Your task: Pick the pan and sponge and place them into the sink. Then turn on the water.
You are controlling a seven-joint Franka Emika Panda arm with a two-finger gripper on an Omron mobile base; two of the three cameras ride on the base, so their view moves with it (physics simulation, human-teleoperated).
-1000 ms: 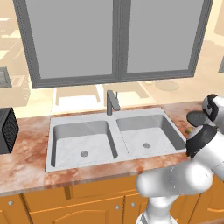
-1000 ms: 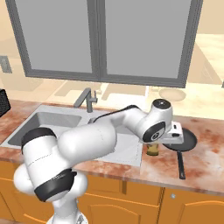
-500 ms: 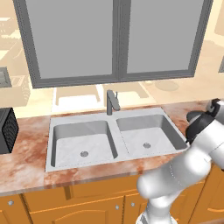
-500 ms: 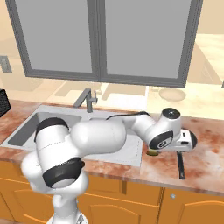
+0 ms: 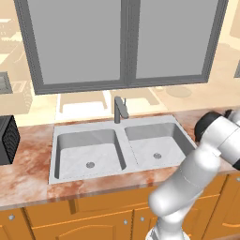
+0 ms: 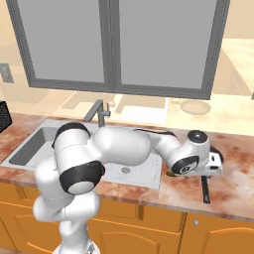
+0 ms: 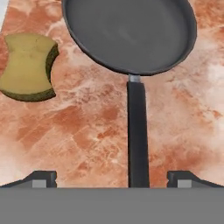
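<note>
On the far left of the counter (image 5: pixel 28 171), seen from the left base view, sits a black box (image 5: pixel 8 139). Next comes the sink (image 5: pixel 123 143), with 2 bowls and a round drain in each. A grey faucet (image 5: pixel 120 108) stands behind the middle of it. Both bowls have nothing in them.

To the right of the sink, on the red-brown stone, lies the sponge (image 7: pixel 29 65). It is yellow with a dark green edge and a bite-shaped dip in each of 2 opposite sides. It lies flat, near the pan (image 7: pixel 129 33) but not touching it.

The pan is round, dark grey and flat on the counter. In the hand view its long black handle (image 7: pixel 138 135) runs down from the pan toward the camera, right between the 2 finger tips.

The gripper (image 7: pixel 112 178) hovers over the handle. Its fingers are spread wide apart and hold nothing. In the right base view the white arm (image 6: pixel 144 146) reaches across the sink to the pan's side.
</note>
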